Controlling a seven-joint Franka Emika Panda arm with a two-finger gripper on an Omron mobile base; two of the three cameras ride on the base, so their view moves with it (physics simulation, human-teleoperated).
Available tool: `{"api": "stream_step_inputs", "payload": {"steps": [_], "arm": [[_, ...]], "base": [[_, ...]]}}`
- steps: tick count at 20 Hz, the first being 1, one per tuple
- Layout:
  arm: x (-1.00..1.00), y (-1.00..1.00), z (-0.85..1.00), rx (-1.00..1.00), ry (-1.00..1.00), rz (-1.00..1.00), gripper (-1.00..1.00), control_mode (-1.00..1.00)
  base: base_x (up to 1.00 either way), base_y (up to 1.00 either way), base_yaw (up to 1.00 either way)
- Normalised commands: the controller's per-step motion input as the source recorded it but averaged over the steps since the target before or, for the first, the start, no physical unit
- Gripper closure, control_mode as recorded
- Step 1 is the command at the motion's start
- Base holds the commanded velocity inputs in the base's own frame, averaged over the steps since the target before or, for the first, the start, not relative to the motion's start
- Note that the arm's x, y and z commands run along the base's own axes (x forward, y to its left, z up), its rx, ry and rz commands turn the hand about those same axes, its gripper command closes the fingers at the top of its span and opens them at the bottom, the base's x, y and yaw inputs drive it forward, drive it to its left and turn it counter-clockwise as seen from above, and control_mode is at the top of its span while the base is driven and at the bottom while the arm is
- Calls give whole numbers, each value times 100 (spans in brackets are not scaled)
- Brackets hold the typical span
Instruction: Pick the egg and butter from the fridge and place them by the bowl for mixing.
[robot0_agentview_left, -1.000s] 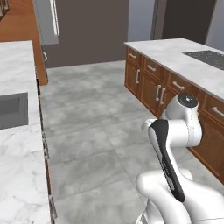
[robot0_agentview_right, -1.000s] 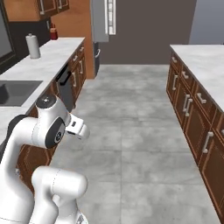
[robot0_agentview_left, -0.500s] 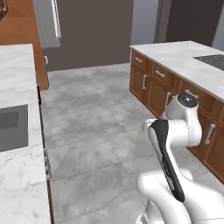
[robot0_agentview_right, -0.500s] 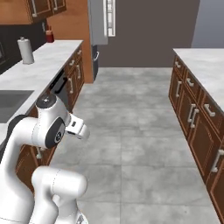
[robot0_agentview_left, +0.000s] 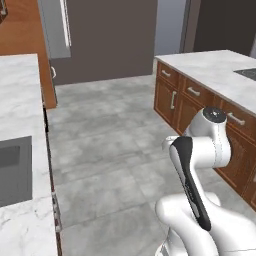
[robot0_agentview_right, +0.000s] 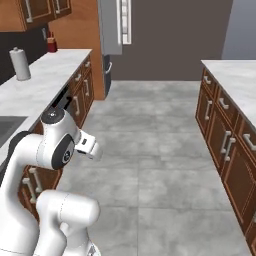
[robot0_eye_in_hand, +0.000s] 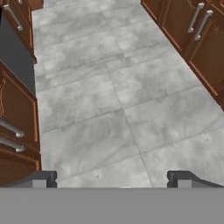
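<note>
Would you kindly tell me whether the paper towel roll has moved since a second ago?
No. The paper towel roll keeps its spot on the counter, short of the red canister; the whole view shifted as the base drove toward the fridge.

Lighting: even, diffuse, moderately bright; no single source identifiable. Rendered imagery throughout.

Floor (robot0_agentview_left: 115, 150): grey tiles, uniformly lit, no cast shadow under the arm (robot0_agentview_left: 200, 170) in either base view.

Marble worktop (robot0_agentview_right: 45, 80): pale, flat sheen, no hard glare. Island worktop (robot0_agentview_left: 215, 70) likewise.

Fridge (robot0_agentview_right: 116, 25): steel face shows soft vertical highlights on the handles.

Back wall (robot0_agentview_left: 115, 35): dark, dim, featureless.

Wooden cabinets (robot0_eye_in_hand: 188, 30): warm mid-tone; handles carry small bright glints.

Sharpness: all views soft, low in detail, mildly pixelated edges; the hand view is blurriest toward its bottom. No visible lens distortion at the frame edges.
</note>
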Motion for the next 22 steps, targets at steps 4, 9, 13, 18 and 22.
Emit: {"api": "stream_step_inputs", "payload": {"steps": [4,9,13,18,22], "arm": [[0,0,0,0,0,0,-100,100],[0,0,0,0,0,0,-100,100],[0,0,0,0,0,0,-100,100],[0,0,0,0,0,0,-100,100],[0,0,0,0,0,0,-100,100]], "base": [[74,0,0],[73,0,0],[73,0,0],[74,-2,0],[74,-3,0]]}}
